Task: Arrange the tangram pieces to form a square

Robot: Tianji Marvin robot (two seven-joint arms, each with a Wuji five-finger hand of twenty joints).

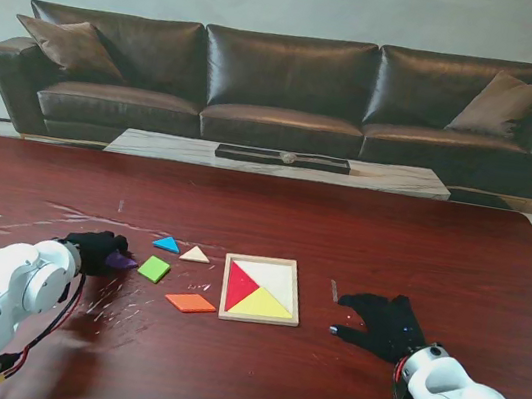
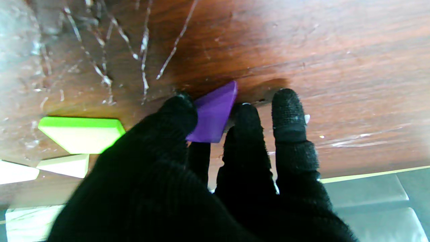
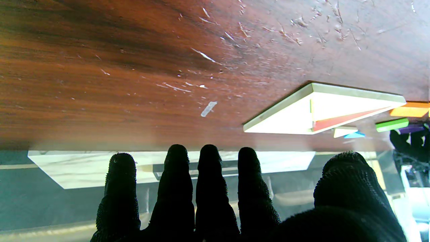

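At the lower left of the stand's frame, the left robot hand pinches a purple piece between thumb and fingers, one corner tilted against the dark red surface. Just right of it lies a green square, then a blue triangle, a cream triangle and an orange piece. At centre sits the wooden tray, holding a red triangle and a yellow triangle. At lower right, the right robot hand rests spread and empty, apart from the tray
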